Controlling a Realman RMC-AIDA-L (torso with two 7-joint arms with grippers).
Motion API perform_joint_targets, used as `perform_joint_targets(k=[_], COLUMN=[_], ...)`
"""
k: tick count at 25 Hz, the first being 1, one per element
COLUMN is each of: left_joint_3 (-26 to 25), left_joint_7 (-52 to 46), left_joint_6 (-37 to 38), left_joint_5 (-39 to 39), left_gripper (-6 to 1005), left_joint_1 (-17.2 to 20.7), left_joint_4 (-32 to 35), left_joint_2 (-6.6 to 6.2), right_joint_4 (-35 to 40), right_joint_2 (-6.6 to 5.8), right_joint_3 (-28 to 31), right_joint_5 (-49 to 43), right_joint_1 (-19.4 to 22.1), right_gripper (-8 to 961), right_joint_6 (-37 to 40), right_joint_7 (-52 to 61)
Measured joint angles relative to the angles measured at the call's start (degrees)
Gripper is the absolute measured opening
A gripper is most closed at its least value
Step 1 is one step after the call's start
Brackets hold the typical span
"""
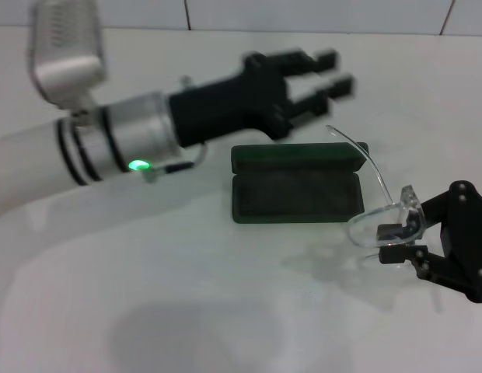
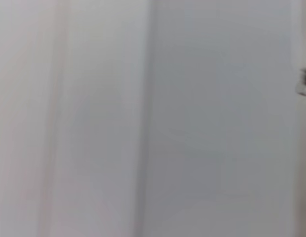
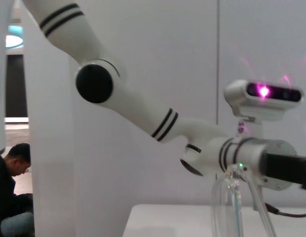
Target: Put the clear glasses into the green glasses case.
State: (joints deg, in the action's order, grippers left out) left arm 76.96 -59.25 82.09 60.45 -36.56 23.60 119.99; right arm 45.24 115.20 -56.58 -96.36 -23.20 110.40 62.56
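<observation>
We see the case lying open on the white worktop. Our right gripper, just beside it and partly cut off at the edge, grips the glasses by one lens, one arm arching over the case. Our left gripper hovers behind the case, jaws spread and empty. The left wrist view is only blur.

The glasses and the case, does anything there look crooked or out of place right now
Nothing looks damaged. The clear glasses are held tilted in the right gripper, beside the open green case, one arm sticking up over its right end. The left gripper, open, hangs behind the case.
</observation>
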Motion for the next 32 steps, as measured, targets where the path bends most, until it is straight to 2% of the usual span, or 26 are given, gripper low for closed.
perform_joint_targets(k=[4,8,13,16,20,26,32], left_joint_3=[-6.15,-7.69,-7.3,-5.34,0.97,10.37,12.42], left_joint_7=[0.54,0.85,0.86,0.2,-0.65,-0.78,-0.78], left_joint_6=[-2.42,-8.55,-9.92,-9.04,-4.95,-1.03,3.42], left_joint_5=[0.65,0.8,2.86,3.42,0.67,-7.56,-9.98], left_gripper=[427,427,427,427,427,427,427], left_joint_1=[2.28,3.48,2.81,1.11,-1.8,-2.5,-2.04], left_joint_4=[0.22,0.14,-0.04,-1.0,-3.48,-2.62,-1.62], left_joint_2=[-0.77,-1.44,-0.53,0.03,0.27,0.34,0.29], right_joint_4=[1.64,2.61,2.7,1.95,-0.24,-1.45,-2.46], right_joint_2=[-0.09,0.01,0.18,0.42,0.54,0.48,0.45], right_joint_3=[1.03,3.67,3.82,3.33,3.15,2.31,2.32], right_joint_5=[1.11,1.81,4.09,4.4,4.46,4.09,3.85], right_joint_1=[0.32,-0.44,-2.35,-3.8,-5.58,-6.22,-6.02], right_gripper=[117,118,117,117,117,118,118], right_joint_6=[3.07,6.82,9.52,9.63,9.66,8.58,7.18], right_joint_7=[-1.88,-2.42,-2.69,-2.7,-2.7,-2.37,-1.91])
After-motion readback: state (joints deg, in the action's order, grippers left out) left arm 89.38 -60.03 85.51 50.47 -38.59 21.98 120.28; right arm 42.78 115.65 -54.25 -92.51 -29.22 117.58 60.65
